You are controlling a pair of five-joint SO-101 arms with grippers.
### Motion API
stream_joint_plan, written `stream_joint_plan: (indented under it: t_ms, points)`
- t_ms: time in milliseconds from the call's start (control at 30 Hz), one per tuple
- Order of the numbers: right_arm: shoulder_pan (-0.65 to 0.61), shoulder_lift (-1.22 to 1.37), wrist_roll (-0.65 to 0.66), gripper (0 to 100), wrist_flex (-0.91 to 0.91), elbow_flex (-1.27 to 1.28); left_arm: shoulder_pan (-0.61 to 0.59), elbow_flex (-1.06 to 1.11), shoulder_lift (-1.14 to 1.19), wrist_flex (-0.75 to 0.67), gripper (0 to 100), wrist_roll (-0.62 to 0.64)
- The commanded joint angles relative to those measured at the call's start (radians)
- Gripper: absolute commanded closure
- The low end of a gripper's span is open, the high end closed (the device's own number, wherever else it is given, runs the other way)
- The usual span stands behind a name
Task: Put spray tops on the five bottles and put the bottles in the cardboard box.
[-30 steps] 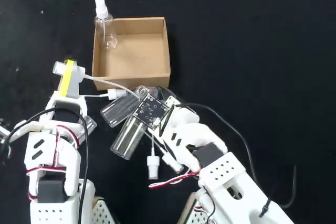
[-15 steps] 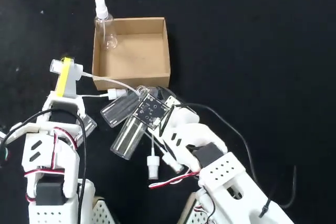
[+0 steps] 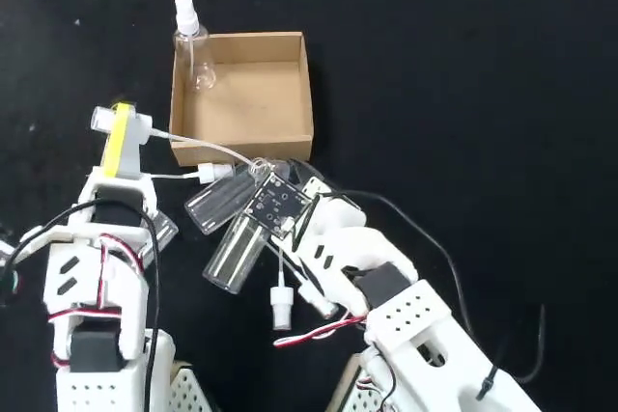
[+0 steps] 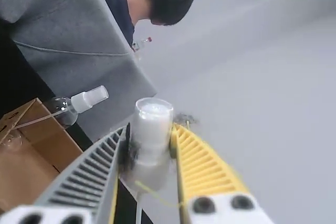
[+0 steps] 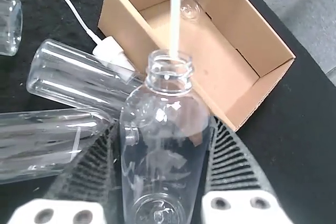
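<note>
My left gripper (image 3: pixel 118 125) (image 4: pixel 149 137) is shut on a white spray top (image 3: pixel 104 123) (image 4: pixel 152 124), left of the cardboard box (image 3: pixel 241 132) (image 5: pixel 157 22). The top's thin tube (image 3: pixel 208 150) (image 5: pixel 175 14) slants down to the open mouth of a clear bottle (image 3: pixel 263 169) (image 5: pixel 165 145). That bottle stands upright in my right gripper (image 3: pixel 273 173) (image 5: pixel 164 150), shut on it just in front of the box. A capped bottle (image 3: pixel 192 45) (image 4: pixel 79 103) stands in the box's far left corner.
Three empty bottles (image 3: pixel 220 202) (image 3: pixel 237 250) lie on the black table (image 3: pixel 463 94) left of the right gripper. One loose spray top (image 3: pixel 208 173) lies beside them, another (image 3: pixel 281 306) nearer the arm bases. Right of the box the table is bare.
The left gripper rose slightly with the spray top, and the tube now runs straighter toward the bottle mouth. The right arm kept still.
</note>
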Motion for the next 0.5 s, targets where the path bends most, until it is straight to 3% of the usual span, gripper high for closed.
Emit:
stream_joint_plan:
  t_ms: [0, 467]
  points:
    - [-0.014, -0.035, 0.008, 90.7, -0.032, -0.002, 0.001, 0.021, -0.008, -0.086, 97, 0.003]
    - [-0.011, -0.035, 0.006, 90.7, -0.034, -0.002, 0.012, 0.054, -0.006, -0.037, 97, 0.002]
